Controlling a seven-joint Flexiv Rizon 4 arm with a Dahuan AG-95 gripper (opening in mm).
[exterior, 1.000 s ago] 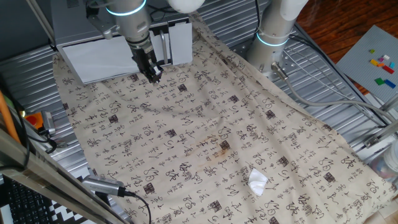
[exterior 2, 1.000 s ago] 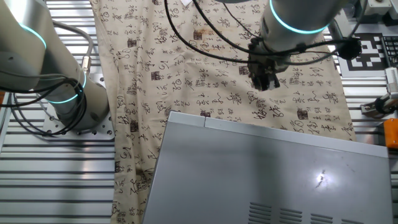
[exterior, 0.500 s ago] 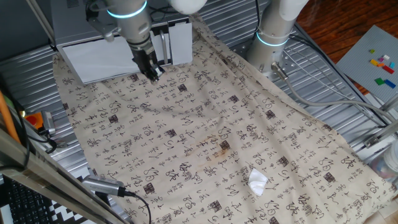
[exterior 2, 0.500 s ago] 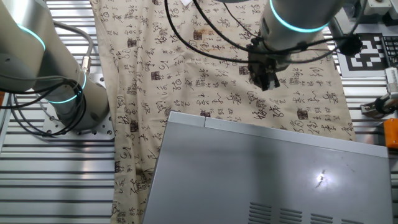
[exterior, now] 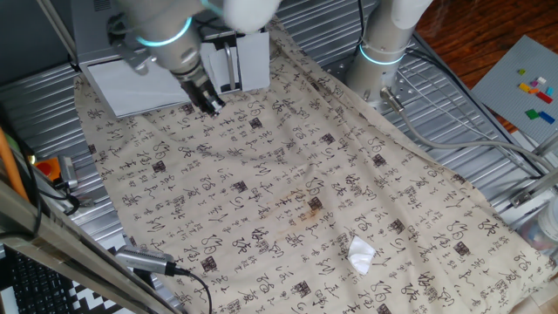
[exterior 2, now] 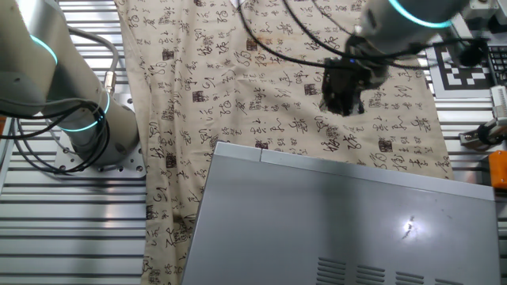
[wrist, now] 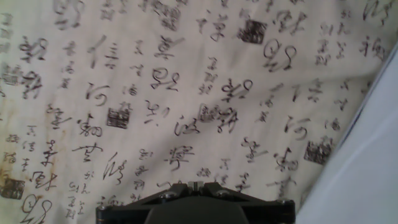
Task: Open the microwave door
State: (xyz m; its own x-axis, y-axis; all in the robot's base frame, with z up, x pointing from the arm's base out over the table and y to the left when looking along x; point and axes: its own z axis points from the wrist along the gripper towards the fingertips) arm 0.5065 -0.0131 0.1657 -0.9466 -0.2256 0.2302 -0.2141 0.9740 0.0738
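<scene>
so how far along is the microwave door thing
Done: nothing yet; the white microwave door seems to be shut on the grey microwave, though the angle is hard to judge. In hand: the gripper, shut on nothing, hovers over the cloth by the door's corner. Left: opening the door.

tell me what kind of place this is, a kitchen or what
Most likely a robotics lab, not a kitchen. The microwave sits on a ribbed metal table draped with a printed cloth, a second robot arm base is bolted nearby, and a checkered marker board lies at the edge.
</scene>
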